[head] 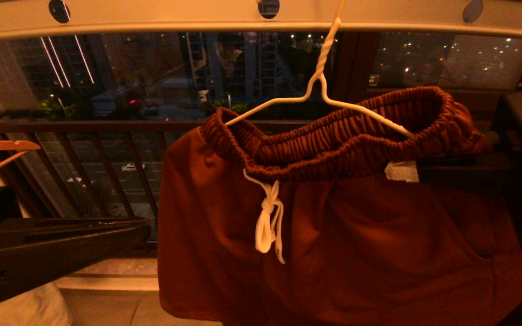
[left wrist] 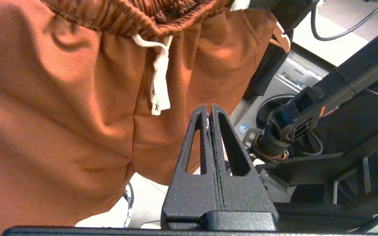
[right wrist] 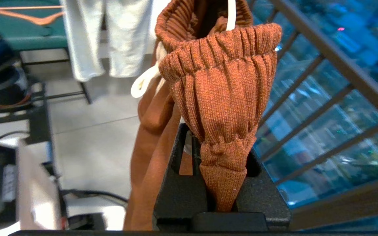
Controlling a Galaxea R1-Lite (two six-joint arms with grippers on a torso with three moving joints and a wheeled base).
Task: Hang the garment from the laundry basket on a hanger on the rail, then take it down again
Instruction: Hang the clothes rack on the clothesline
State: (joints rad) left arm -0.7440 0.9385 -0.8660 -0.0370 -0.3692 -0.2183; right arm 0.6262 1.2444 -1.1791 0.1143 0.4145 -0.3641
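Two grippers noted. Rail [head: 161, 20] spans the top of the head view; the hanger [head: 322, 86] hooks over it just right of the middle. The garment [head: 333, 217] hangs on the hanger, both wire arms inside the waistband, white drawstring [head: 270, 217] at front centre. Right gripper [right wrist: 221, 177] pinches a bunched fold of the waistband at the garment's right end. Left gripper [left wrist: 210, 113], fingers pressed together and holding nothing, sits just beside the garment's lower front, apart from the cloth.
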